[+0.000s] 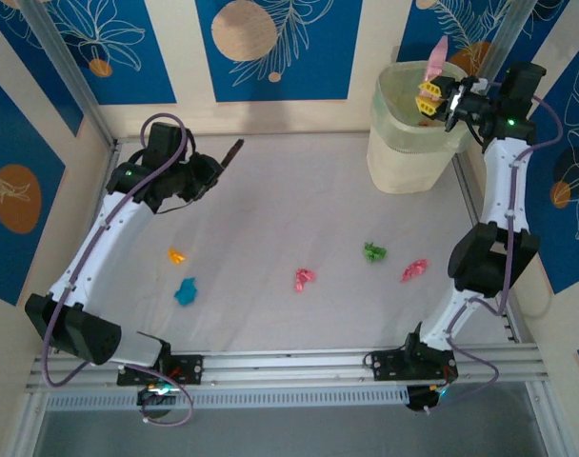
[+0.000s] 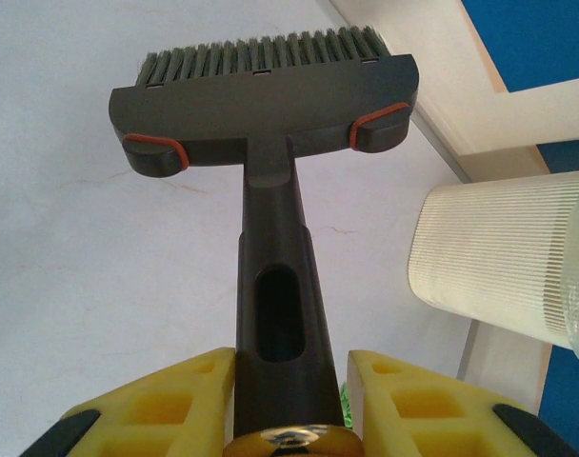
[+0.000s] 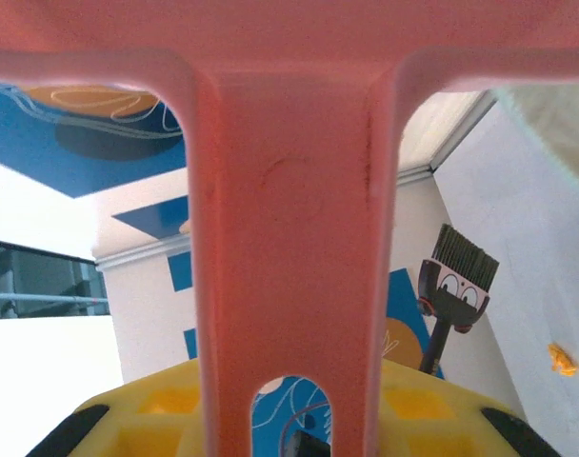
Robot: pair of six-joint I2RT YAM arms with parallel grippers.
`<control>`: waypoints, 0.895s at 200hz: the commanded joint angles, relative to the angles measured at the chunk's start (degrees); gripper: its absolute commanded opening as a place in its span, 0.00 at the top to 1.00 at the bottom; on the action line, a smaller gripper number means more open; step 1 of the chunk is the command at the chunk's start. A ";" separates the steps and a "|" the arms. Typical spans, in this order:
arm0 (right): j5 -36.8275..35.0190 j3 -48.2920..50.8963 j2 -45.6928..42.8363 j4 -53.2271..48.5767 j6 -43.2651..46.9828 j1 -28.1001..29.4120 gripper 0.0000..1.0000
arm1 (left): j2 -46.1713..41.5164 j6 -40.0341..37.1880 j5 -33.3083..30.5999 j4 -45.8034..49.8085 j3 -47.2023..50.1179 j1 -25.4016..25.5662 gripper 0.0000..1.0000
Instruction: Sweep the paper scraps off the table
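Several paper scraps lie on the white table (image 1: 299,200): an orange one (image 1: 177,255), a blue one (image 1: 186,291), a red-pink one (image 1: 304,278), a green one (image 1: 374,252) and a pink one (image 1: 414,270). At the back left, my left gripper (image 1: 209,176) is shut on the handle of a black brush (image 1: 234,152), whose bristles (image 2: 261,57) point away from the wrist. My right gripper (image 1: 434,95) is shut on the handle of a pink dustpan (image 1: 437,57), held tilted above the bin. The dustpan handle (image 3: 289,238) sits between the yellow fingers (image 3: 432,409).
A translucent cream bin (image 1: 413,143) stands at the back right corner and also appears at the right of the left wrist view (image 2: 499,267). Patterned walls close the back and sides. An aluminium rail (image 1: 299,367) runs along the near edge.
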State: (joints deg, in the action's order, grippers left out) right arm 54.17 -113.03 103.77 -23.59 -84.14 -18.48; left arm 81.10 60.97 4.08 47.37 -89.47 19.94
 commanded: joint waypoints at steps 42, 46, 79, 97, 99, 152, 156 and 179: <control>-17.13 10.52 -20.12 -12.88 39.10 13.21 1.00 | 5.44 -1.62 -2.22 -1.43 -5.37 1.49 1.00; -18.80 12.31 -21.50 -12.93 42.03 15.56 1.00 | 5.90 -1.60 -2.47 -1.28 -5.99 1.54 1.00; -30.79 24.66 -28.19 -18.72 58.67 28.72 1.00 | 10.03 -2.14 -5.82 3.46 -11.38 2.45 1.00; -36.24 30.72 -30.48 -22.79 60.47 33.48 1.00 | 10.40 -1.10 -9.20 6.41 -12.23 3.20 1.00; -37.01 31.50 -30.91 -23.07 60.45 34.14 1.00 | 10.31 -1.03 -9.60 6.55 -12.22 3.24 1.00; -55.93 49.39 -33.59 -17.01 55.22 53.94 1.00 | 6.49 -7.18 -11.43 9.84 -9.04 3.52 1.00; -58.19 49.11 -31.99 -16.84 54.19 55.68 1.00 | 5.37 -8.08 -10.89 9.70 -7.66 3.52 1.00; -69.04 42.51 -21.72 -22.16 49.42 61.75 1.00 | -4.22 -12.95 -10.72 10.05 0.66 2.78 1.00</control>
State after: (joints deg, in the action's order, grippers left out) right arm 1.98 -64.29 73.32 -43.24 -29.63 38.13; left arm 88.23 55.37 -5.82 54.74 -95.42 23.00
